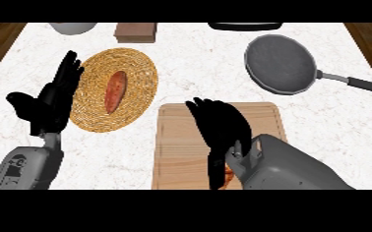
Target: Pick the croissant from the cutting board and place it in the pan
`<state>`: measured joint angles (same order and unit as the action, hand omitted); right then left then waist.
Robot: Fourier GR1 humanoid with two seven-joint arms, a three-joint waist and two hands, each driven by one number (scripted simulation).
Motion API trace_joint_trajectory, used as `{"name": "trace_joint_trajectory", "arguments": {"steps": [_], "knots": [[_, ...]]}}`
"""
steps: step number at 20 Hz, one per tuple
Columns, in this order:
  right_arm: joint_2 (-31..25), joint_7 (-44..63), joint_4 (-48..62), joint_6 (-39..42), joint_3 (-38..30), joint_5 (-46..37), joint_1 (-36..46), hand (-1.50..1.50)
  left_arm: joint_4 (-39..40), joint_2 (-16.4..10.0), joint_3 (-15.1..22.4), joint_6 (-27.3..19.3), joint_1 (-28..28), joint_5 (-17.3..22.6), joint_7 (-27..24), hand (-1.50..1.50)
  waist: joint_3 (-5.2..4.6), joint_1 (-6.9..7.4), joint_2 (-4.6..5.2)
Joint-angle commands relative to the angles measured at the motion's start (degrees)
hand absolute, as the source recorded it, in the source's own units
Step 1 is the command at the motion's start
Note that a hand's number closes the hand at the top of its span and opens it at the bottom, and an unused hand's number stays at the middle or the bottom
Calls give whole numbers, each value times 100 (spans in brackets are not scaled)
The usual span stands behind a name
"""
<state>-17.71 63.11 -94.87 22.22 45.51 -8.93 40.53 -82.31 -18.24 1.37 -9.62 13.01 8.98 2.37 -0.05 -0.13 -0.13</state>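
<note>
- Right hand (222, 125) low in the middle of the head view, above the wooden cutting board (178, 147), fingers straight and fanned toward the far left, curled round nothing: open.
- Under the heel of that hand, close by the wrist, a sliver of orange-brown: the croissant (230, 175), on the board's near end, mostly hidden by the hand and the grey forearm. Contact between palm and croissant impossible to tell.
- Ahead of the right fingertips, the white marble counter (203, 73).
- Ahead and to the right of the right hand, well apart from it, the dark grey pan (280, 64), off the board and on the counter, with its handle (349, 81) pointing right, away from the hand. Croissant not yet in the pan.
- Left hand (52, 98) at the view's left edge, resting, fingers straight and up, thumb out to the side, clasping nothing: open.
- Just right of the left hand, meeting its fingers in the view, a round woven mat (141, 73), lying between the two hands. On the mat, an orange-brown oblong item (116, 91), lengthwise toward the far edge.
- Beyond the left fingertips, at the counter's far edge, a pale bowl (73, 27), cut off by the view, and just to its right a brown block (136, 32).
- Far beyond the right hand, also at the far edge, a black object (245, 25), only partly visible, kind unclear.
</note>
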Motion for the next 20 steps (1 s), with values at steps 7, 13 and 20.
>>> {"name": "trace_joint_trajectory", "arguments": {"steps": [7,13,20], "knots": [[45,1012,451,709,605,-282,5,-150,-55,170,57,-83,49,-126,86,0,-3,-3,-9],[-155,1010,535,993,520,-147,-41,-150,-153,101,-15,19,-41,-111,126,0,-1,-2,-12],[383,857,1103,786,689,-524,-210,-150,176,193,-90,7,195,-213,68,0,1,-13,7]]}}
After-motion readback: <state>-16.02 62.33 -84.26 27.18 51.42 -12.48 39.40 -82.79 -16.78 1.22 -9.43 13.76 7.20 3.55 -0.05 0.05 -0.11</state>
